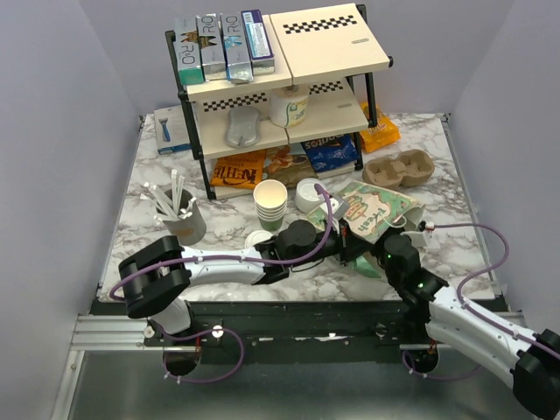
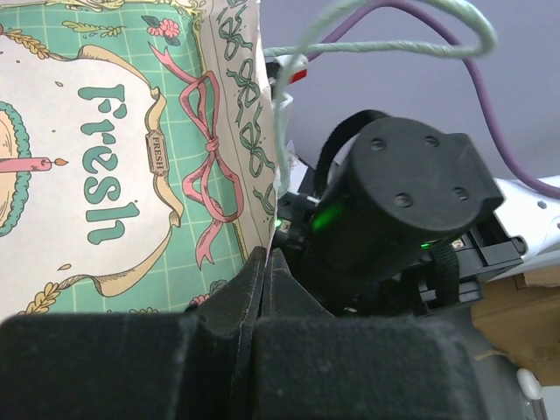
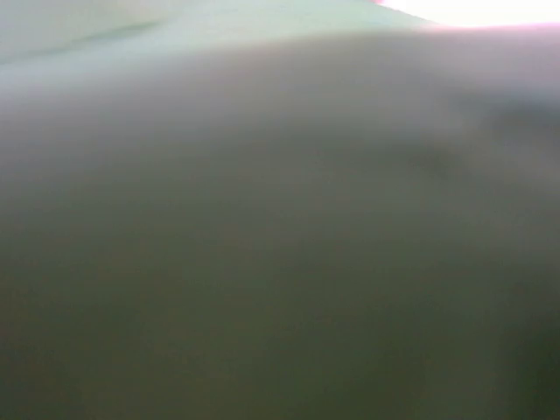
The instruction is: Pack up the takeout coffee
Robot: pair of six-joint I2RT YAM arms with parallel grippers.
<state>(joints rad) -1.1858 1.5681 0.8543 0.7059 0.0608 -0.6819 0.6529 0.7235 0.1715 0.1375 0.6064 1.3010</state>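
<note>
While the left gripper (image 2: 265, 262) is pinching the side edge of the paper bag (image 1: 376, 214) w/ its fingers pressed together, we're judging the job as barely started. The bag is held up over the marble table (image 1: 223, 223) near the front edge, and it looks like it's being held for opening. Takeout coffee (image 1: 290, 107) is sitting on the middle shelf of the rack (image 1: 328, 44), well apart from the bag, so fetching it & loading it are both remaining. Right gripper (image 1: 376, 252) is crowding the bag's near side. Its own cam is giving only a grey-green blur, so we can't tell whether it's spread or clamped. Counting, biggest first, we're getting: 1 rack, 1 bag, 1 brown cup carrier (image 1: 399, 168), 4 boxes (image 1: 224, 45) lying in a row on the rack's top, 1 stack of lidless cups (image 1: 270, 206) standing between bag & mug, 1 mug (image 1: 185, 223) w/ utensils, 1 lidded coffee.
</note>
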